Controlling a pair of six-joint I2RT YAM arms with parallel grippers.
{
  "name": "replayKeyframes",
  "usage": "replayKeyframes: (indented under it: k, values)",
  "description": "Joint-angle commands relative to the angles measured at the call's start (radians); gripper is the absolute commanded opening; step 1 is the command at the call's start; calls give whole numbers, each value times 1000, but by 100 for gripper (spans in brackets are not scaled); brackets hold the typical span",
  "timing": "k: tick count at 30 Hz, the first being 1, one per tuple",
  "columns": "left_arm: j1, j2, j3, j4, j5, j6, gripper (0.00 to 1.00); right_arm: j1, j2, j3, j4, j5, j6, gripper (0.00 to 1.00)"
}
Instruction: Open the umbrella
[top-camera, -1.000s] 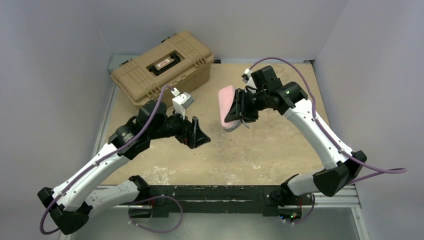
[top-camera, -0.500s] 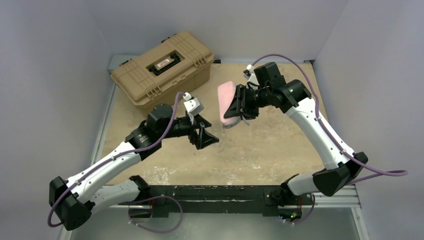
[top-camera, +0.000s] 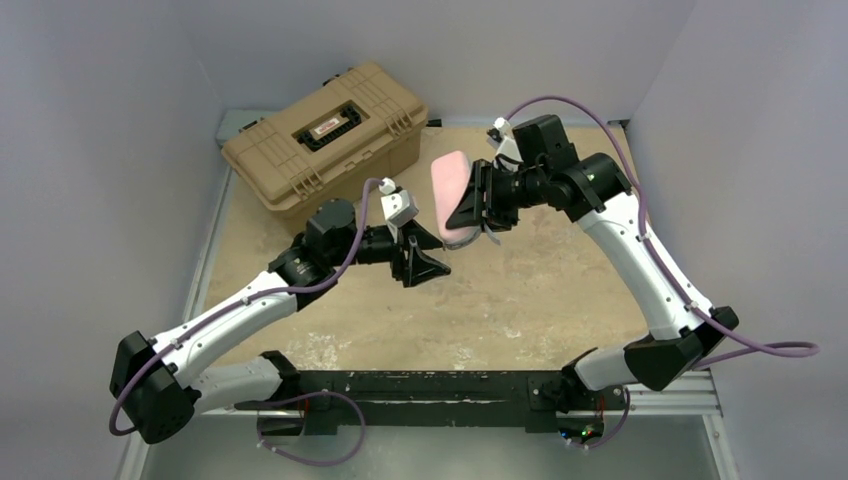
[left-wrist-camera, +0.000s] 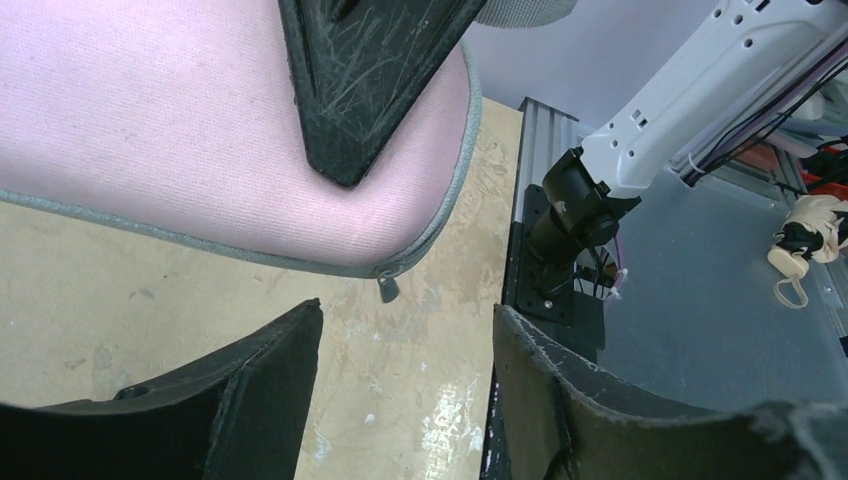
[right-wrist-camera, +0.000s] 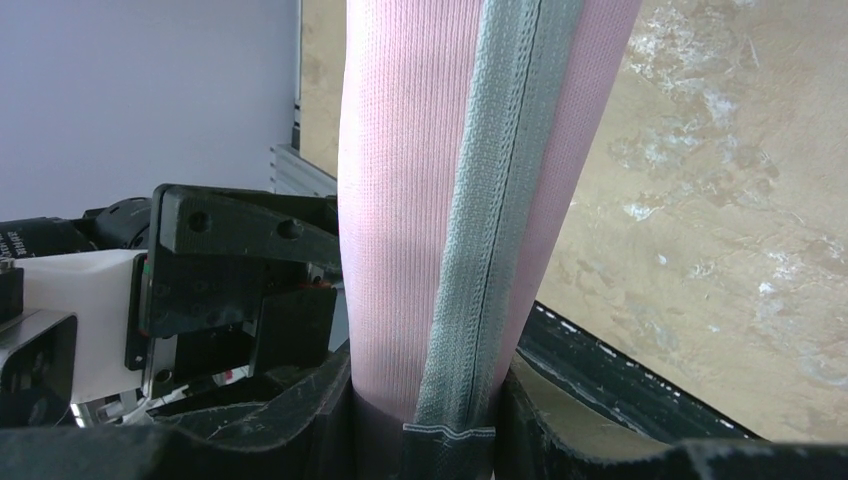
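Umbrella (top-camera: 449, 190) is up off the counter (top-camera: 520, 300), just to the right of the tan toolbox (top-camera: 325, 130). It's zipped up in its case, a pale pink fabric bundle with a grey zipper strip (right-wrist-camera: 487, 200) running along its length. Right tool (top-camera: 470, 208) has it clamped, 2 fingers pressed on opposite flat sides of the pink fabric, so that one's definitely closed on the umbrella. In the right wrist view the bundle stands straight up out of the grip with the zipper edge facing the camera. The left wrist view shows 1 scratched black finger (left-wrist-camera: 370, 80) of the right tool lying flat against the pink side.

Left tool (top-camera: 432, 265) is also to the right of the toolbox, off its near corner and a bit closer to the arm bases than the umbrella. Its jaws stand apart with nothing between them, just bare counter showing through the gap. Its 2 fingers (left-wrist-camera: 250, 385) point at the rounded end of the umbrella, where a small zipper pull (left-wrist-camera: 387, 290) dangles from the grey edge. They're near it but not touching, as far as I can tell.

Toolbox itself sits lid up in the far-left corner of the counter, apart from both tools.
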Motion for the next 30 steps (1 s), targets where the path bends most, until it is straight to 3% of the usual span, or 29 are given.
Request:
replayKeyframes:
  k: [1,7,14,23,26,29,30]
  values:
    - [-3,0,52,107,44,15,59,1,-21,24,73,-38,3,0]
    - [-3,8,57,139,46,-13,54,2,-15,31,76,-46,5,0]
    - [-4,26,72,136,40,-21,35,1,-10,49,65,-47,0,0]
    - [-4,54,95,129,-2,-44,23,1,-18,37,74,-51,4,0]
    - [-3,57,92,142,-12,-56,16,1,-23,25,85,-55,11,0]
    - [-3,57,89,153,-13,-65,0,1,-31,12,95,-54,16,0]
    - [-3,55,91,149,-13,-66,0,2,-31,10,94,-52,16,0]
